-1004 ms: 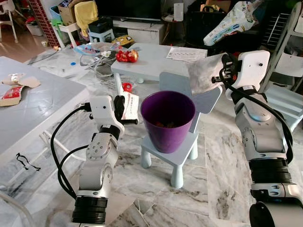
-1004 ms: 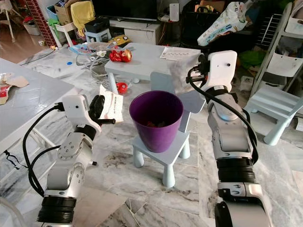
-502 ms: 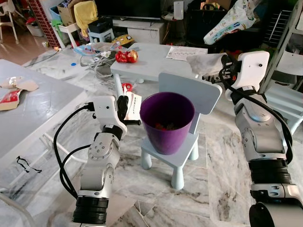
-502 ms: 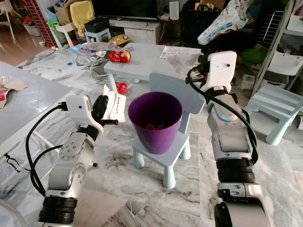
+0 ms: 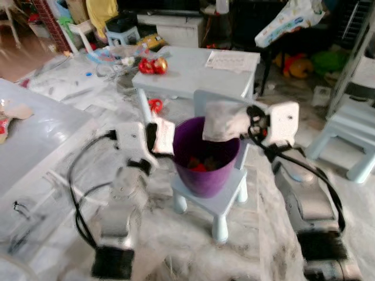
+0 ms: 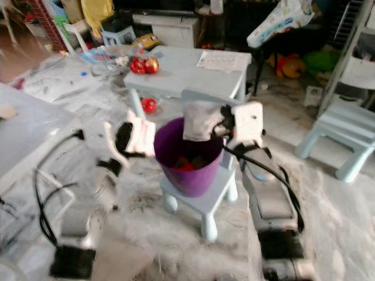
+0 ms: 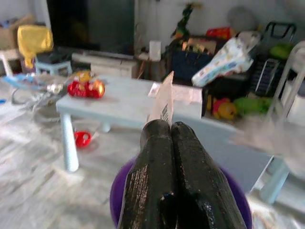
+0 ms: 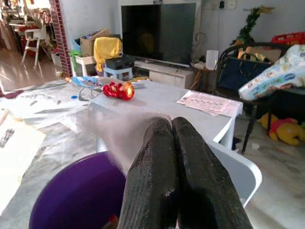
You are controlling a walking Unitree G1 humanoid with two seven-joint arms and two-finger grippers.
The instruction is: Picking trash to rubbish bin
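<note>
Right gripper [image 5: 251, 119] pinches a grey wrapper [image 5: 222, 120] over the purple bin [image 5: 205, 167]; left gripper [image 5: 153, 136] pinches a barcoded paper [image 5: 164, 136], text illegible.

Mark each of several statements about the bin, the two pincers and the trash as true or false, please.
1. The purple bin stands on a small chair. True.
2. The right pincer is open and holds nothing. False: it is shut on a grey wrapper over the bin's rim.
3. The left pincer holds a white paper beside the bin. True.
4. The bin is empty. False: something red lies inside it.
5. The bin lies tipped over on the floor. False: it is upright on the chair.
</note>
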